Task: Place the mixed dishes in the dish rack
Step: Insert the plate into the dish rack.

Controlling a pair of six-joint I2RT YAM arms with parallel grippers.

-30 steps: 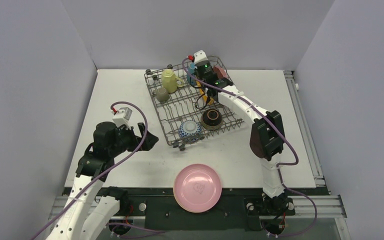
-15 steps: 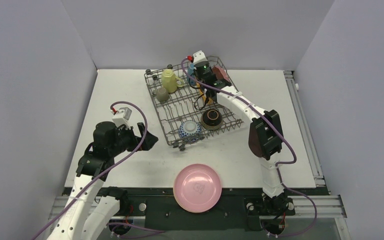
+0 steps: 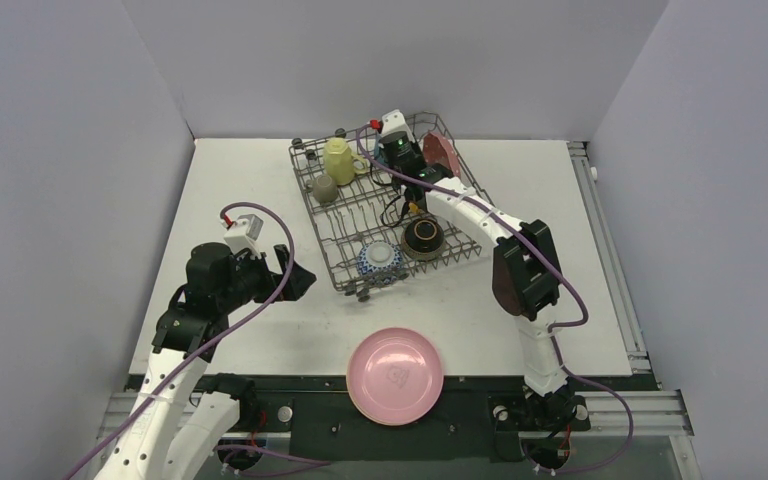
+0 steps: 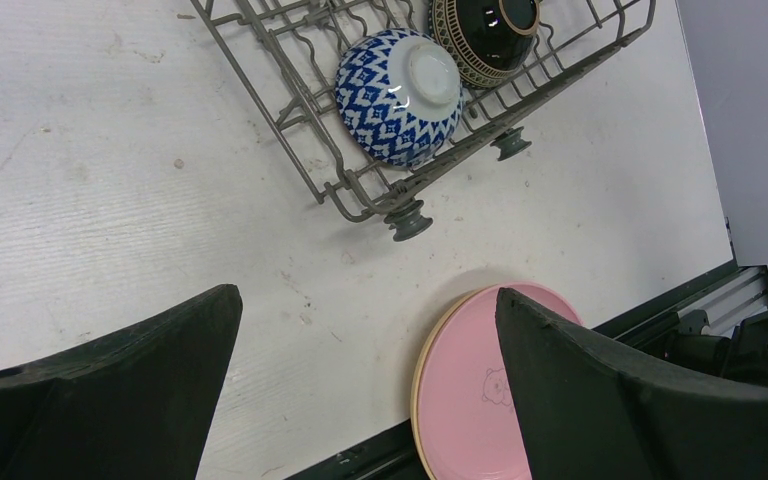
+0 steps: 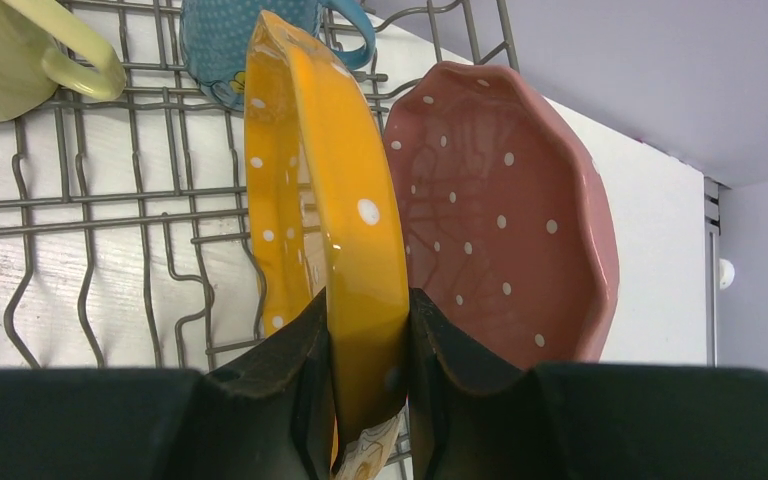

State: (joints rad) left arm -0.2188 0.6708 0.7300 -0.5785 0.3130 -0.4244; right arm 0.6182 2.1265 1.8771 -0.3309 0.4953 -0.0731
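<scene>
Your right arm rises from its base at the near right of the bench (image 3: 240, 200), bends at a raised elbow beside the rack (image 3: 340, 225), and reaches its forearm up and left over the rack's far right corner. The right gripper (image 5: 368, 330) pinches the lower rim of the orange plate (image 5: 330, 180), one finger on each face. The plate stands on edge over the wires, leaning slightly. Just beside it, on the side nearer the rack's outer edge, the dotted plate (image 5: 500, 210) also stands on edge; you cannot tell whether the two touch. Beyond the orange plate's top sits the blue mug (image 5: 215, 50), with the yellow mug (image 5: 10, 50) to its left. Your left arm is folded over the left side of the bench, with its wrist turned toward the rack's near left corner. The left gripper (image 4: 365, 298) is spread wide, holds nothing, and hangs above bare bench. Along the rack's near edge, the blue-white bowl (image 4: 400, 95) and the dark bowl (image 4: 490, 30) lie side by side. The olive mug (image 3: 324, 188) sits near the rack's far left side. The pink plate (image 3: 395, 375) lies flat outside the rack, at the near edge of the bench between the two arm bases.
</scene>
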